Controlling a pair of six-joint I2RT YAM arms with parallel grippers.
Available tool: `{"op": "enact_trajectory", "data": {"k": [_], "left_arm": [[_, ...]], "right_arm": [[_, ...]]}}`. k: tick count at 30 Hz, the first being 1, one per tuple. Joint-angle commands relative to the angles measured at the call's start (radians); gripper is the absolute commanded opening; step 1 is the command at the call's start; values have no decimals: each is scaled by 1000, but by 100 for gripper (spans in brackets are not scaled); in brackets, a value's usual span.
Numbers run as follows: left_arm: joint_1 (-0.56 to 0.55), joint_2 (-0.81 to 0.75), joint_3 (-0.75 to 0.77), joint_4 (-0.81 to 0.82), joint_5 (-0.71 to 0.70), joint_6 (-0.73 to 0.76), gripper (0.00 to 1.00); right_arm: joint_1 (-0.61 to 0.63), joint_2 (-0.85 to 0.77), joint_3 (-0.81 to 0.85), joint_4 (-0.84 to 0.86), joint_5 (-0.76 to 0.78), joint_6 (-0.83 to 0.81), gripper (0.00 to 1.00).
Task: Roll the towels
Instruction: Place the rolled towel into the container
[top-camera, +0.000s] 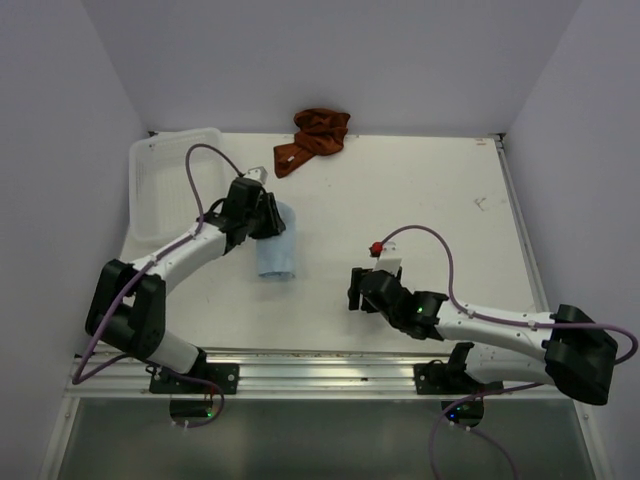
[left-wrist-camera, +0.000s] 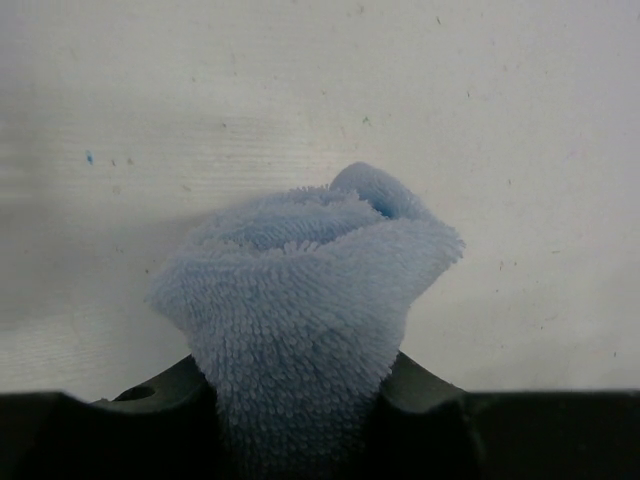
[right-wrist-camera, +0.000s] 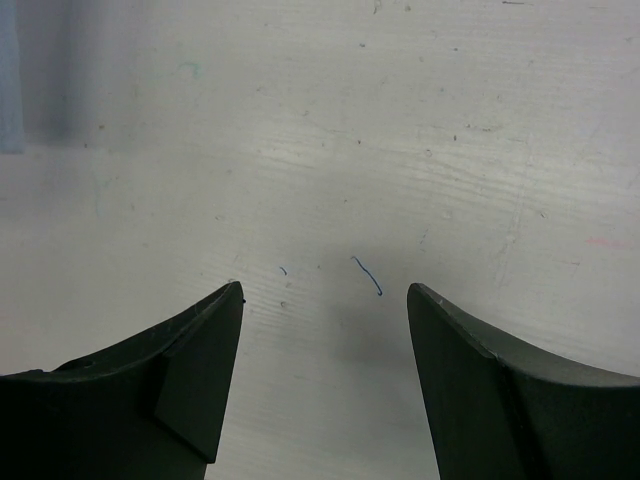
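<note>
The left jaws are clamped on one end of the light-blue towel (left-wrist-camera: 300, 300) — a loose roll hanging over the counter (top-camera: 420, 200) near the white basket (top-camera: 160, 160). The right jaws stand wide apart low over the counter, holding nothing. The rust towel (top-camera: 315, 135) lies crumpled at the far edge — well apart from both.

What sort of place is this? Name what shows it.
Probably a robot lab cell: left arm and right arm bolted to a metal rail, a white table walled in by plain panels, a blue towel and basket as props.
</note>
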Motion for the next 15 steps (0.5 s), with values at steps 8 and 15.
{"op": "enact_trajectory", "data": {"k": [8, 15], "left_arm": [[253, -25, 372, -200, 13, 147, 0], [419, 75, 699, -339, -145, 276, 0]], "right_arm": [[-86, 26, 112, -4, -75, -75, 71], [-155, 83, 156, -1, -169, -107, 71]]}}
